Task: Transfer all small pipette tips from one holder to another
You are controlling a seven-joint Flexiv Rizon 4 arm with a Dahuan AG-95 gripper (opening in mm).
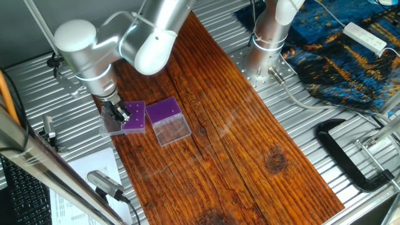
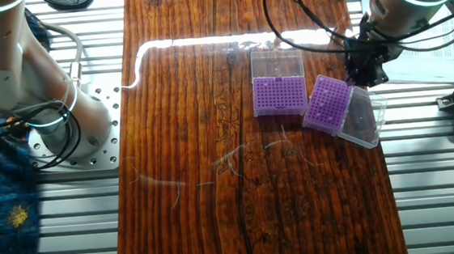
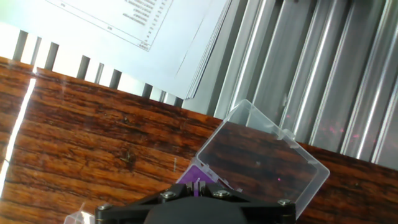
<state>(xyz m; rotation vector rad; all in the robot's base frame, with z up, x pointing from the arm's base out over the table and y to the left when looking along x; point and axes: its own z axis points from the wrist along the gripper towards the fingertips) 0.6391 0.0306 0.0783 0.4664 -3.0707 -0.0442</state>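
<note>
End effector over the darker rack at the worktop's side edge.

The black two-finger end effector (image 1: pixel 119 112) hangs above the narrower, darker-purple tip rack (image 1: pixel 134 117), whose clear plastic lid (image 3: pixel 262 162) lies open toward the paper-side edge of the wooden worktop (image 1: pixel 237 156); the fingers are closed. Just beside it, toward mid-board, sits the wider, lighter-purple boxy rack (image 2: pixel 280 95) with its own clear lid (image 2: pixel 274 62) open. The small whitish pipette tips are too tiny to make out.
</note>
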